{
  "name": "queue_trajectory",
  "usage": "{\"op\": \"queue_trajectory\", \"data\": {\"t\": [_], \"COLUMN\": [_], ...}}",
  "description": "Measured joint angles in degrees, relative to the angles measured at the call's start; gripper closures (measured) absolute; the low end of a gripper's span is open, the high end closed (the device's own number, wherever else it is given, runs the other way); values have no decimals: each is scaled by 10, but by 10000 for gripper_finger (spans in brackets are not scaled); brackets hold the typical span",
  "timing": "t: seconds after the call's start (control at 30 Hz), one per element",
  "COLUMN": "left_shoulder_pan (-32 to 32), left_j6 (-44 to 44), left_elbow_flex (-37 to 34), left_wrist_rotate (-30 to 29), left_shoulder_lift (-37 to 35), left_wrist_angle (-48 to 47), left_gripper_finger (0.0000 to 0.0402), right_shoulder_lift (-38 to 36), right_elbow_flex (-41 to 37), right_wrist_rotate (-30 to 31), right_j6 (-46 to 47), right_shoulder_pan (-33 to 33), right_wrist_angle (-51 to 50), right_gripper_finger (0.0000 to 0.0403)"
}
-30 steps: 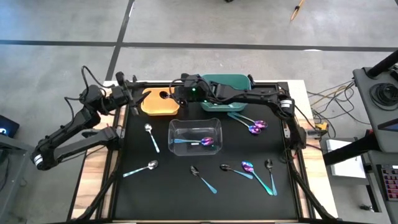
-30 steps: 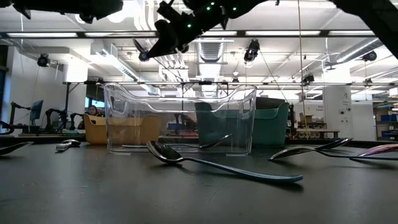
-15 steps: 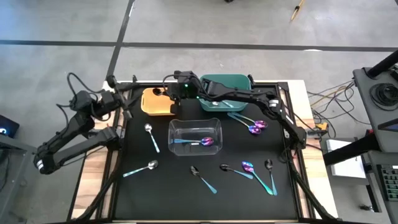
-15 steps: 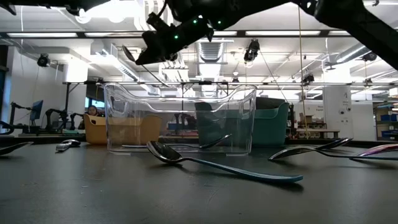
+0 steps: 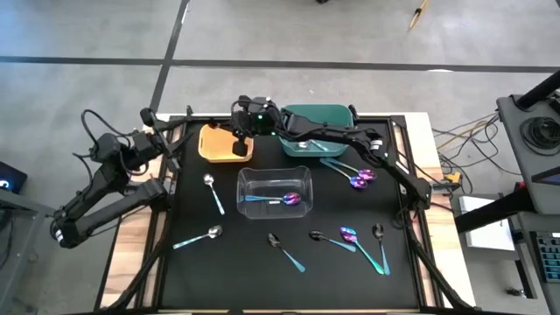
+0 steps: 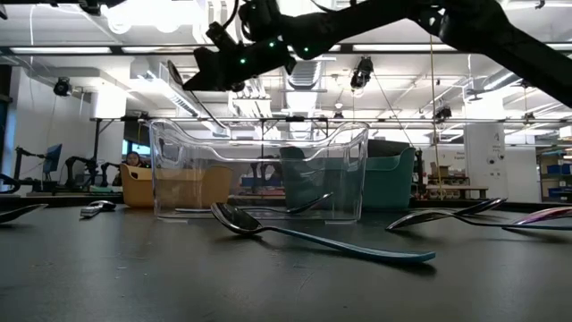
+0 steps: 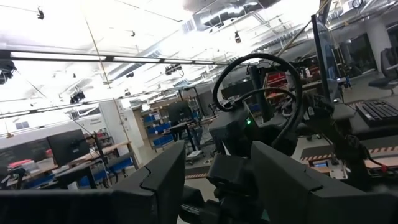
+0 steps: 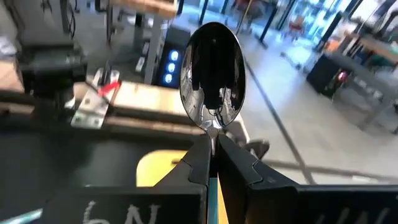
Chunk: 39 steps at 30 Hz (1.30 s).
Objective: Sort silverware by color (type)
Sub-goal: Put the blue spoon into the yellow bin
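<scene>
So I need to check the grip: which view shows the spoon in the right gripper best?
The right wrist view: the silver spoon stands clamped between the right gripper fingers, bowl in the upper middle of the frame. The high view shows only the gripper over the orange bin; the low view, a thin tilted sliver; the left wrist view, nothing.

orange bin [image 5: 219, 143], teal bin [image 5: 320, 123], silver spoon [image 8: 212, 73]

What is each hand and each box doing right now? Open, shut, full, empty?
Right hand: shut on a silver spoon, above the orange bin.
Left hand: open, holding nothing, off the table's left edge.
Clear bin: holds one purple spoon.
Green bin: holds at least one spoon.
Orange bin: looks empty.
</scene>
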Motion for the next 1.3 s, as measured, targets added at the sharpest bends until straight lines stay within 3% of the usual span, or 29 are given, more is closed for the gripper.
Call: {"op": "queue_trajectory", "data": {"t": [0.37, 1.13, 1.3], "left_shoulder_pan": [0, 0, 0], "left_j6": [2, 5, -31], "left_elbow_flex": [0, 0, 0], "left_wrist_rotate": [-1, -1, -58], "left_shoulder_lift": [0, 7, 51], "left_wrist_angle": [-1, -6, -6], "left_gripper_finger": [235, 235, 235], "right_shoulder_lift": [38, 78, 78], "right_elbow_flex": [0, -7, -7], "right_wrist_rotate": [-15, -23, -23], "right_j6": [15, 40, 38], "right_shoulder_pan": [-1, -1, -1], "right_wrist_angle": [83, 73, 77], "right_gripper_finger": [394, 394, 394]}}
